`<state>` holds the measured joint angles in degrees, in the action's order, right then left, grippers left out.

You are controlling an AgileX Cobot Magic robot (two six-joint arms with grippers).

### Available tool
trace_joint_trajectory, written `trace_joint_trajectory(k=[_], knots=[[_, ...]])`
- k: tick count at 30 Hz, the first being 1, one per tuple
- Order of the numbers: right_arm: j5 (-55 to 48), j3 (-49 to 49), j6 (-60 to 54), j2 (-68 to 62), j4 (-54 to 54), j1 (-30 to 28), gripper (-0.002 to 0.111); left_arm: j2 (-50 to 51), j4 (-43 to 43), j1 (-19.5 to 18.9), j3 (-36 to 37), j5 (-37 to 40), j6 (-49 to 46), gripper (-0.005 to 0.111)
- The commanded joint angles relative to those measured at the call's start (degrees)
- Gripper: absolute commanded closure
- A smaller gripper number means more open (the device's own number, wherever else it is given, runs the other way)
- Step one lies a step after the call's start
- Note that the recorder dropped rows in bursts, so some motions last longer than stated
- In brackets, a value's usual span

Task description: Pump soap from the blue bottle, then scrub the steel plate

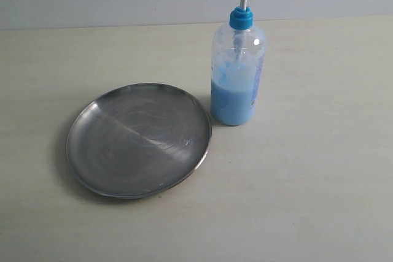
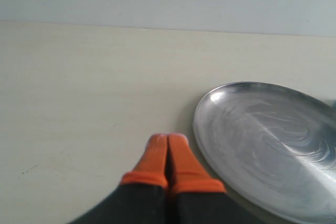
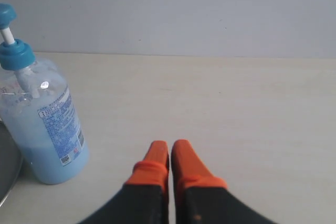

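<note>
My left hand [image 2: 167, 140] closed beside the steel plate [image 1: 139, 141], my right hand [image 3: 169, 146] closed (both empty) near the blue bottle [image 1: 237, 84].

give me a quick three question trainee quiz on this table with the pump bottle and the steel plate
1. True or false: the tall clear plastic bottle with the blue pump head lies on its side.
2. Fill in: in the exterior view, the wide round stainless-steel plate lies to the bottle's ____.
3. The left gripper with orange tips is: A wide open; B shut, empty; C shut on the plate.
Key: 1 false; 2 left; 3 B.
</note>
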<state>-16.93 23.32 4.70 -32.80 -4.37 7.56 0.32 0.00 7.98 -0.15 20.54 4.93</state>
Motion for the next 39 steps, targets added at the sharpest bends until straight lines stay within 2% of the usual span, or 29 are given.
trace_joint_trajectory(k=[1, 10, 16, 23, 26, 31, 36, 39], knots=[[0.9, 0.6, 0.0, -0.3, 0.9, -0.4, 0.101, -0.3, -0.3, -0.2, 0.1, -0.3, -0.2, 0.107], [0.8, 0.6, 0.0, -0.3, 4.1, -0.4, 0.101, -0.3, -0.3, -0.2, 0.1, -0.3, -0.2, 0.107], [6.2, 0.6, 0.0, -0.4, 10.4, -0.4, 0.101, -0.3, -0.3, -0.2, 0.1, -0.3, -0.2, 0.107], [5.6, 0.6, -1.4, -2.8, 11.5, -0.3, 0.101, -0.3, -0.3, -0.2, 0.1, -0.3, -0.2, 0.107], [4.3, 0.8, -6.1, -3.4, 15.6, -0.3, 0.101, -0.3, -0.3, -0.2, 0.1, -0.3, -0.2, 0.107], [-0.9, 2.4, -20.5, -4.4, 26.5, -0.3, 0.101, -0.3, -0.3, -0.2, 0.1, -0.3, -0.2, 0.107], [-3.7, 2.4, -34.0, -6.4, 39.5, -0.3, 0.102, -0.3, -0.3, -0.2, 0.1, -0.3, -0.2, 0.107], [-5.5, 2.4, -47.1, -6.5, 50.2, -0.3, 0.104, -0.3, -0.3, -0.2, 0.1, -0.3, -0.2, 0.107]])
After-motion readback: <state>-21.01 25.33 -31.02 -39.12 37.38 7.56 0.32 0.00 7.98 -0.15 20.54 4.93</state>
